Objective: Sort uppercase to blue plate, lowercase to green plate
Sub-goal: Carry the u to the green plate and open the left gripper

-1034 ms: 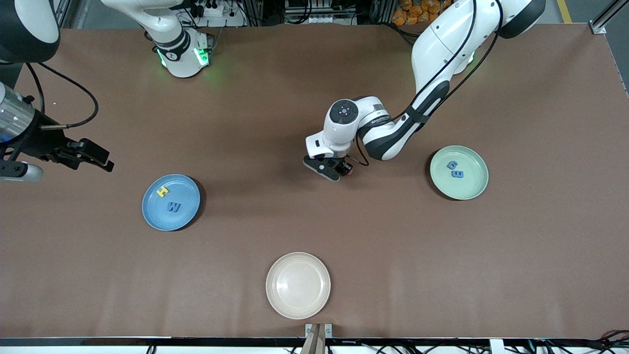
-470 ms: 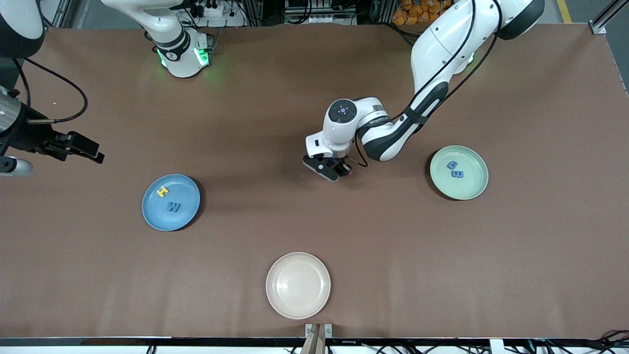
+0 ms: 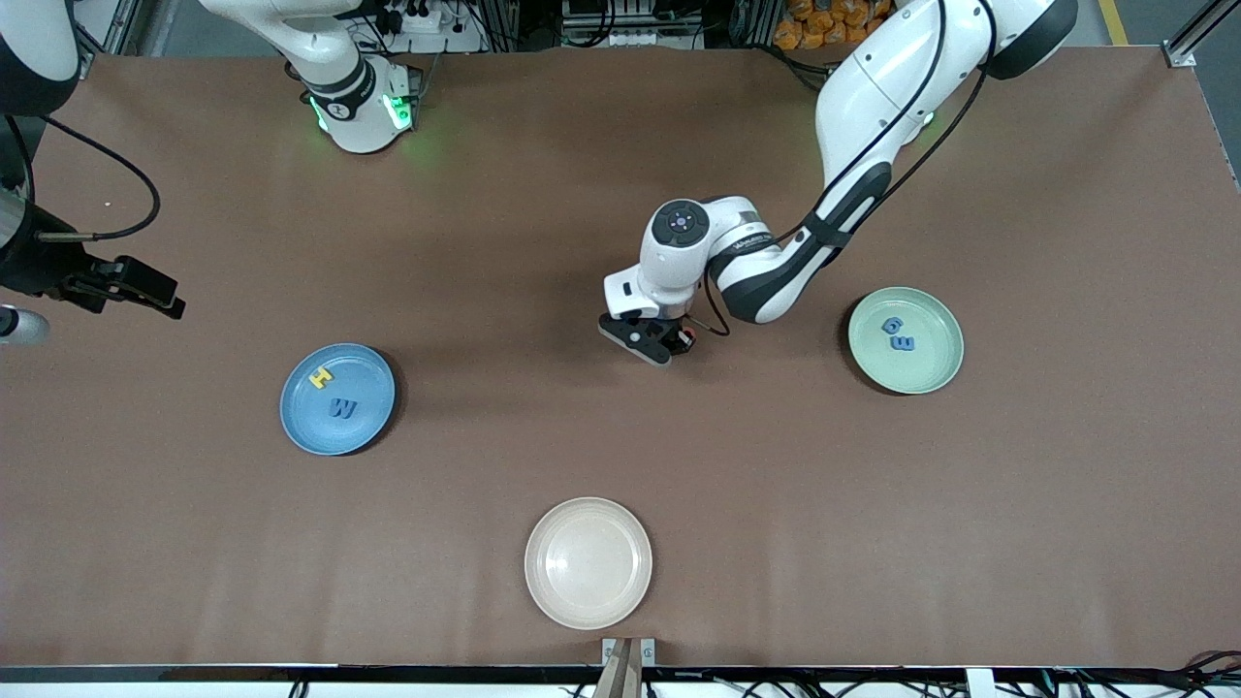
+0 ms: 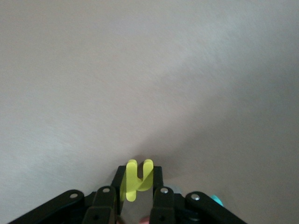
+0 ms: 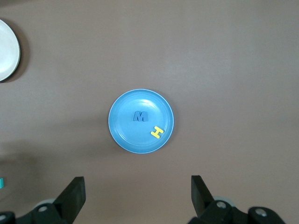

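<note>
Brown desk [image 3: 620, 456] mostly bare | left gripper [image 4: 133, 186] pinches yellow h/n [image 4: 136, 179] mid-desk | right gripper [image 5: 135, 196] spread, high over blue plate [image 3: 337, 398] | green plate [image 3: 906, 340] toward left arm's end

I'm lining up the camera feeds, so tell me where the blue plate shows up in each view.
Front view: the blue plate lies toward the right arm's end of the table, nearer the camera than the open right pincer.
Right wrist view: it sits mid-picture.
Left wrist view: not in it; only the left pincer shut on a yellow letter.
Shared landmark: the yellow H on the plate beside the blue M.
</note>
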Controlling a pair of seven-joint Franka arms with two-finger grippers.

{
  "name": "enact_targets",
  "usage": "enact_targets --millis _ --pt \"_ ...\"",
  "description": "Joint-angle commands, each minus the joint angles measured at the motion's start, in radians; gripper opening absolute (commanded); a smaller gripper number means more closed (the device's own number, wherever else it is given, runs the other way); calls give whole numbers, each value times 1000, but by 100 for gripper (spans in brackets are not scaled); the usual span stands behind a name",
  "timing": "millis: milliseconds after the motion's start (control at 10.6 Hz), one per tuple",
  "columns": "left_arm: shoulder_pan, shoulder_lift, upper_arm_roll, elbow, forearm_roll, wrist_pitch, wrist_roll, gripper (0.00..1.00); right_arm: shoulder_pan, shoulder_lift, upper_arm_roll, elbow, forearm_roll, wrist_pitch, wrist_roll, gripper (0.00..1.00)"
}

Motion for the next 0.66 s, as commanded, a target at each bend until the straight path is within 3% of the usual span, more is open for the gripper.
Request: enact_targets --millis 0,564 --pt "74 -65 -9 -16 13 -78 37 0 -6 -21 5 0 -12 -9 -5 100" --pt "448 -257 -94 -116 -200 -352 298 0 20 -20 10 26 -4 -10 -1 100"
